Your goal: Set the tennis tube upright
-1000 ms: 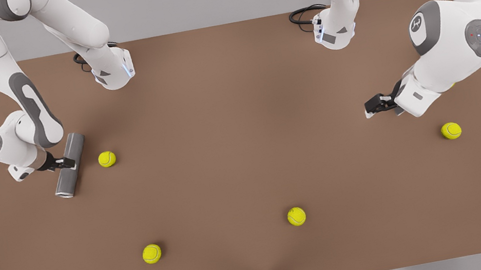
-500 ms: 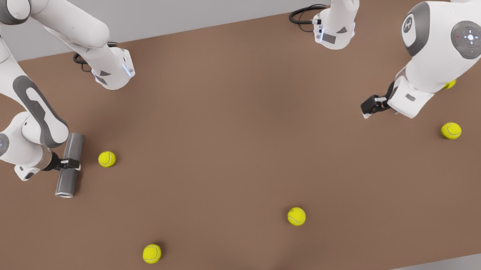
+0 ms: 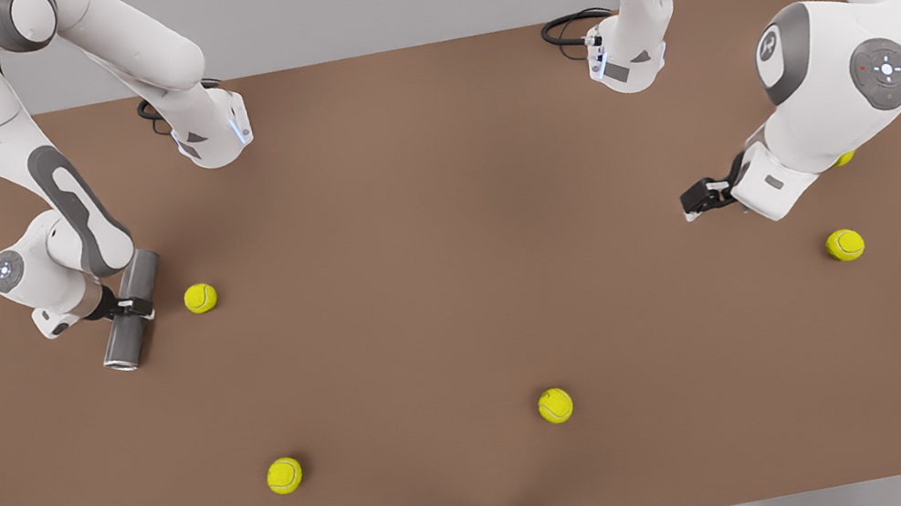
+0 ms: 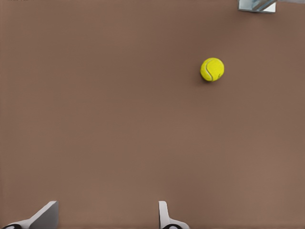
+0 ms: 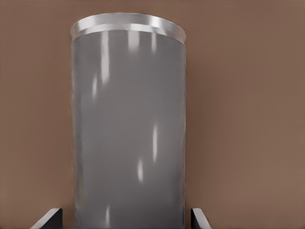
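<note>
The slim shiny grey cylindrical tennis tube (image 3: 131, 311) lies flat on the brown bench (image 3: 439, 292) at the front view's left, a yellow tennis ball (image 3: 200, 298) just beside it. The right end effector (image 3: 135, 306) straddles the tube's middle, fingers (image 5: 47, 218) spread, not clamping. The left end effector (image 3: 696, 200) hovers released, well apart, over bare bench.

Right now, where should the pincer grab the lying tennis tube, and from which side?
Grip the tennis tube across its middle, from the front view's left, where the open right pincer straddles it: lying flat, its round sides suit opposing fingers. Left pincer waits opposite.
</note>
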### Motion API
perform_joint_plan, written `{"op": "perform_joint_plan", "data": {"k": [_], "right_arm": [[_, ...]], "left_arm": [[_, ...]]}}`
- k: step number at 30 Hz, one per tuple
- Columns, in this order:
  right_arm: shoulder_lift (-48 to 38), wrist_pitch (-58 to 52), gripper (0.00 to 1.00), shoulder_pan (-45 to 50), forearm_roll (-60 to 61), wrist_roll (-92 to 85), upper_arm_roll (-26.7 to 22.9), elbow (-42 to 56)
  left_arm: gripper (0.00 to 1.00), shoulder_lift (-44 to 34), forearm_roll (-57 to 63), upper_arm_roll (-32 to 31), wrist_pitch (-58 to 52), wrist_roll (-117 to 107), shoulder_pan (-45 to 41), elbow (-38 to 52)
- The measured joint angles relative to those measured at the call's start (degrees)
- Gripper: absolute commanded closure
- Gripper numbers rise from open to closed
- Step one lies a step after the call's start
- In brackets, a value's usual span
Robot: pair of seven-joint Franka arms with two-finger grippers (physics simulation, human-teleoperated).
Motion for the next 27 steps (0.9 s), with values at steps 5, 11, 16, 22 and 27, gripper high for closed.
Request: {"op": "perform_joint_plan", "data": {"k": [5, 11, 16, 22, 27], "right_arm": [[-0.2, 0.2, 0.17, 0.0, 0.0, 0.0, 0.0, -0.2], [-0.4, 0.4, 0.2, -0.1, 0.0, -0.1, 0.0, -0.4], [-0.2, 0.4, 0.22, -0.1, -0.1, -0.1, 0.1, -0.4], [-0.2, 0.4, 0.22, 0.0, -0.1, -0.1, 0.0, -0.4], [-0.2, 0.4, 0.22, 0.0, 0.0, -0.1, 0.0, -0.4]], "left_arm": [[0.0, 0.0, 0.3, 0.0, 0.0, -0.1, 0.0, 0.1], [0.0, 0.0, 0.3, 0.1, 0.0, -0.1, -0.1, 0.1], [0.0, -0.1, 0.4, 0.1, -0.1, -0.1, -0.1, 0.0], [0.0, -0.1, 0.4, 0.1, -0.1, -0.1, 0.0, 0.1], [0.0, -0.2, 0.4, 0.1, 0.0, -0.2, 0.0, 0.2]]}}
